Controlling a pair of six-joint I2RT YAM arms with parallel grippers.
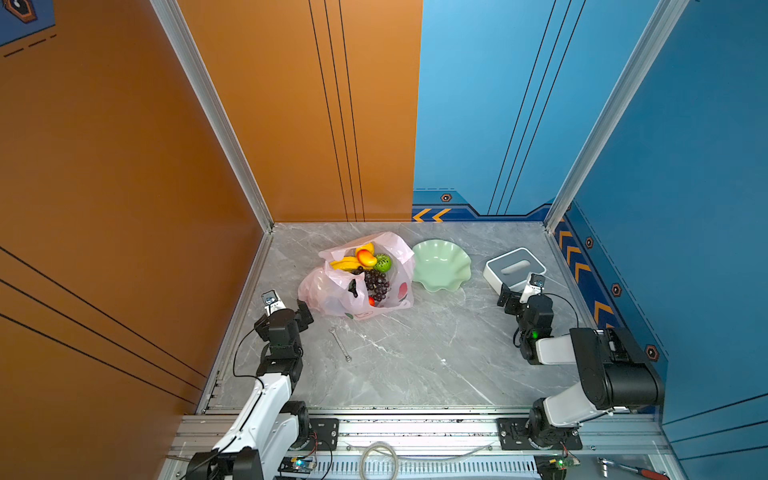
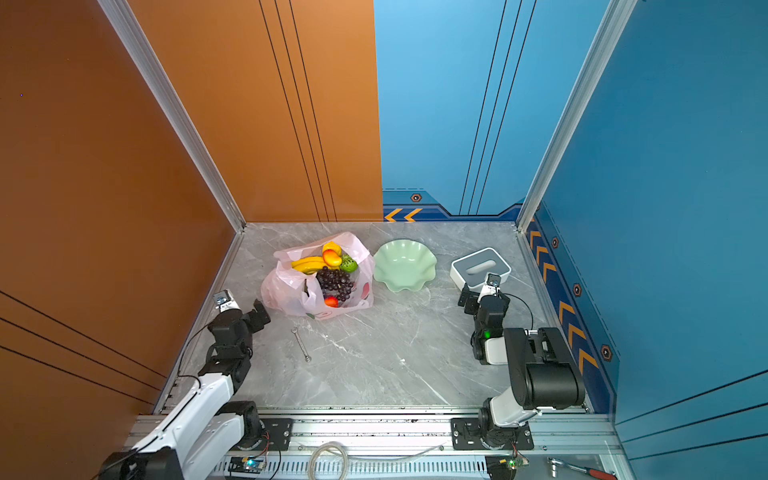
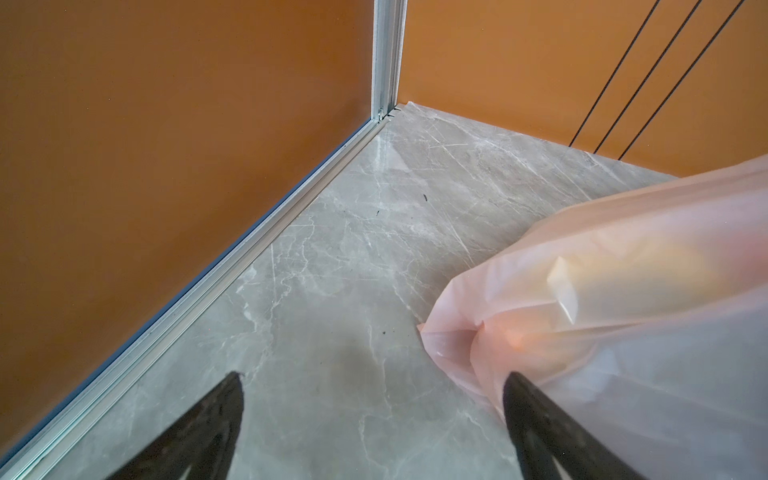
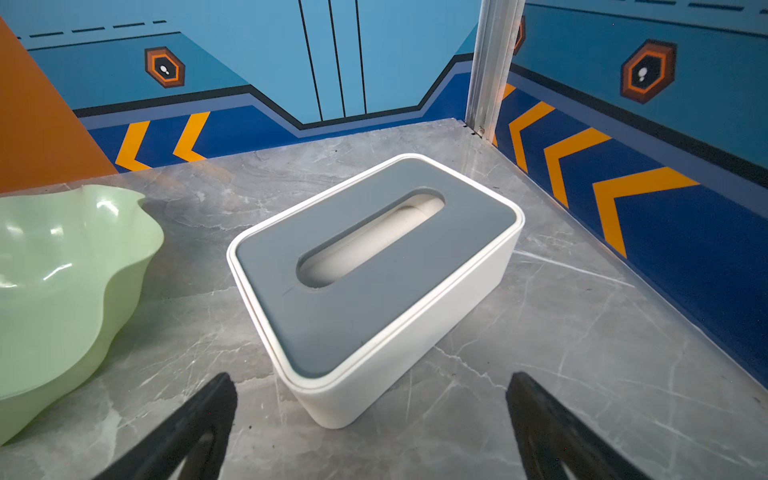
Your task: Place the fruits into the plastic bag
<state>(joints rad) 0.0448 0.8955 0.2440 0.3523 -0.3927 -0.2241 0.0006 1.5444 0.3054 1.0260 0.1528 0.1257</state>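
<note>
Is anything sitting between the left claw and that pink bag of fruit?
Nothing visible. The open left claw sits right beside the bag, with only bare table around it. The wrench lies off to the side, nearer the front.

Robot test cell, laboratory type. Enclosure: aluminium-profile frame [image 1: 205, 97], printed orange panel [image 1: 104, 166] and blue panel [image 1: 685, 166] with chevrons [image 1: 432, 215], marble-look tabletop [image 1: 415, 353]. Fittings: left arm [image 1: 266, 399] and right arm [image 1: 619, 374] bolted to front rail [image 1: 415, 428]; exposed circuit board [image 1: 297, 463], loose cable [image 1: 376, 457].
</note>
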